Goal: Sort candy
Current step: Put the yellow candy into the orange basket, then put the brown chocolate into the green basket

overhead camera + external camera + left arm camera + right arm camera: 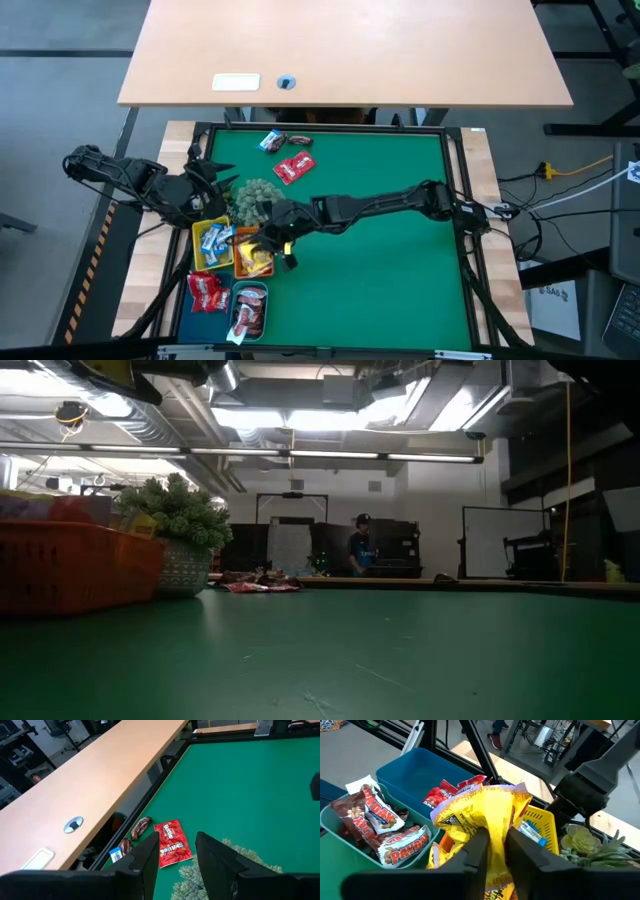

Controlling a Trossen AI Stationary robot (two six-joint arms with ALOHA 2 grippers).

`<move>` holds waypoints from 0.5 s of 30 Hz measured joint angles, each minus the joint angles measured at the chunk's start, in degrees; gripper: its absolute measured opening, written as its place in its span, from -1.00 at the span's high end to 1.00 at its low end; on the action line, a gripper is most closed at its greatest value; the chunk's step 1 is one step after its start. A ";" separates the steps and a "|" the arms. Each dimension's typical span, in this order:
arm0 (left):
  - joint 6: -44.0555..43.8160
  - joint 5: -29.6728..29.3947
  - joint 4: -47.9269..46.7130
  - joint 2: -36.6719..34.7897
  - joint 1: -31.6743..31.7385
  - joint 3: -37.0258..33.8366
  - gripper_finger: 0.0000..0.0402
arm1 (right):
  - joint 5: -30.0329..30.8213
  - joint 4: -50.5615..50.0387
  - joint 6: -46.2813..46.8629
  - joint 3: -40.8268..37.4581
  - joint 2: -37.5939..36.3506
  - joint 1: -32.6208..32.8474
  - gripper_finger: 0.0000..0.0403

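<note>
The right gripper (495, 851) pinches a yellow packet (485, 815) between its jaws; the fingers press into the crumpled wrapper, which bulges above them and hides the orange tray (253, 260) beneath, so only an orange sliver shows in the right wrist view. In the high view this gripper (272, 243) hangs over the orange tray at about 8 o'clock on the green worktop (390, 260).

Around it sit the other trays: the yellow tray (208, 245) with blue-white wrappers (218, 240) at its 9 o'clock, the teal tray (350, 837) with brown bars (385, 832) at its 6 o'clock, and the blue tray (415, 770) with red packets (442, 794) at its 7 o'clock. How many sweets lie in each cannot be counted, since they overlap and the arm covers part of the orange tray.

The left gripper (175, 851) hovers with jaws spread and nothing between them, beside the plant ball (255, 196), whose spiky leaves are partly cut off in its wrist view. Past its fingers, near the worktop's 11 o'clock edge, lie a red packet (172, 844), two dark brown bars (140, 826) and a blue-white wrapper (116, 854), the last partly hidden by a finger.

In the low view only the left gripper can be picked out, at the top left edge; a person (358, 550) stands far behind, too small to describe.
</note>
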 joint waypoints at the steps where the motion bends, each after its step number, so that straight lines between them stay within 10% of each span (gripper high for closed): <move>1: 0.00 0.00 0.00 0.00 0.00 0.00 0.38 | 0.18 0.00 0.00 0.00 0.00 0.01 0.57; 15: -0.02 0.02 0.02 0.00 0.00 0.00 0.38 | 4.31 -0.21 -0.02 0.00 0.00 0.04 0.00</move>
